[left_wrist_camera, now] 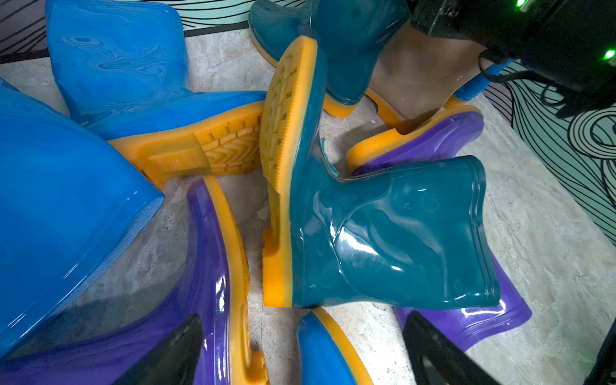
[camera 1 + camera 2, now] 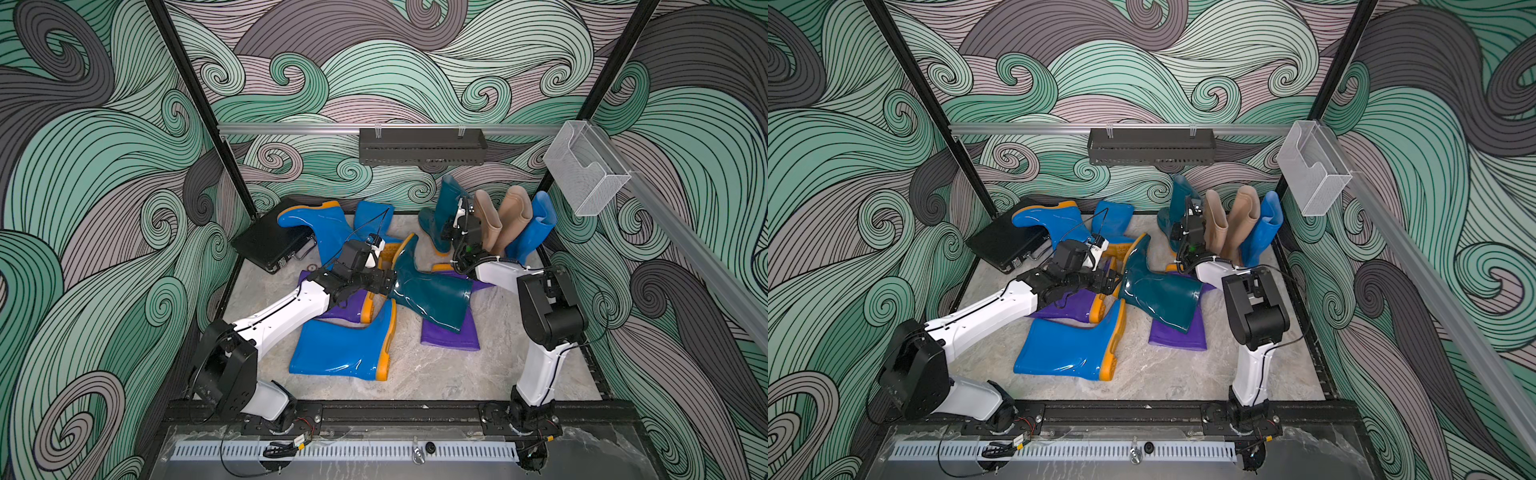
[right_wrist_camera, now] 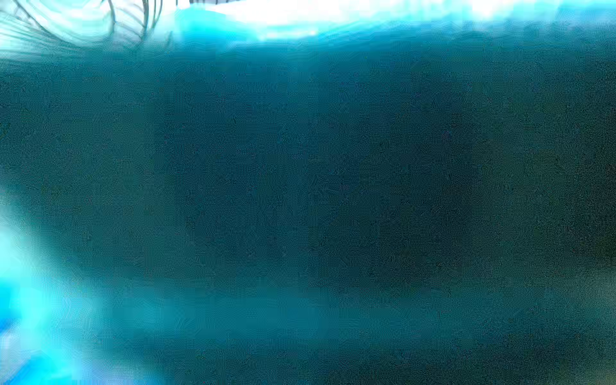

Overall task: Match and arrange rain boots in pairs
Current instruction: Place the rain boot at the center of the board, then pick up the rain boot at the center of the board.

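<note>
Marble tabletop (image 2: 436, 374): black case (image 2: 266, 241) beside tangled, overlapping rain boots (image 2: 345, 349)

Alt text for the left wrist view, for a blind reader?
A dark teal rain boot lies on its side, orange sole showing, across a purple boot. Blue boots lie beside it, and the open left gripper points at it.

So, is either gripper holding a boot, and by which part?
The left gripper is open and holds nothing. The right gripper is at the shaft of the standing glossy dark teal rubber boot; whether it grips cannot be told.
</note>
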`<state>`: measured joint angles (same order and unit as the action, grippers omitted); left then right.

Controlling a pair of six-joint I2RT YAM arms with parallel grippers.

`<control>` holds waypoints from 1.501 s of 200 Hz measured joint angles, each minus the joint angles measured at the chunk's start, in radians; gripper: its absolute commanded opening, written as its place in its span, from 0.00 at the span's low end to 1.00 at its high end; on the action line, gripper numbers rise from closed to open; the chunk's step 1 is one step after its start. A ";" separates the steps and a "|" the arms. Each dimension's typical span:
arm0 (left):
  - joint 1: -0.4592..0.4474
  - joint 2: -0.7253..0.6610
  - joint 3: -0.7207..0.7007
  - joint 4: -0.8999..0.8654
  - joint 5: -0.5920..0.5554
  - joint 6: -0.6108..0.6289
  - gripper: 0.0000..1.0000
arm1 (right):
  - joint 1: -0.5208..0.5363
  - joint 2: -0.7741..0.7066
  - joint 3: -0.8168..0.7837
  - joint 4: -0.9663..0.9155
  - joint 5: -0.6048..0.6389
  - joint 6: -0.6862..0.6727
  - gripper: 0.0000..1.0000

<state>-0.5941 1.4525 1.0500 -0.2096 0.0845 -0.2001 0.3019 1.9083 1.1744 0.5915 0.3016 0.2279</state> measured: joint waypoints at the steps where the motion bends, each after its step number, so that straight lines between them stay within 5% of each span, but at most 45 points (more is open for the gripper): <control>1: 0.000 0.000 0.000 0.000 0.000 0.000 0.96 | 0.000 -0.001 -0.001 0.000 0.001 0.002 0.54; 21: 0.001 0.000 0.000 0.000 0.010 0.006 0.96 | 0.000 -0.043 -0.016 -0.039 0.020 0.010 0.70; 69: 0.001 0.012 0.030 -0.012 0.018 0.013 0.97 | -0.013 -0.328 -0.019 -0.271 0.004 0.028 0.85; 177: 0.000 0.313 0.330 -0.076 0.056 0.034 0.95 | -0.023 -0.906 -0.328 -0.774 -0.228 0.121 0.85; 234: -0.004 0.496 0.460 -0.113 0.023 0.034 0.94 | -0.023 -1.020 -0.553 -0.905 -0.310 0.219 0.84; 259: -0.004 0.550 0.502 -0.111 0.021 0.025 0.83 | -0.023 -1.047 -0.589 -0.904 -0.328 0.238 0.83; 300: 0.003 0.611 0.556 -0.122 0.036 -0.004 0.41 | -0.023 -1.062 -0.621 -0.878 -0.354 0.248 0.81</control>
<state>-0.5911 2.0632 1.6062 -0.3321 0.1204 -0.2043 0.2790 0.8467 0.5537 -0.2867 -0.0528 0.4763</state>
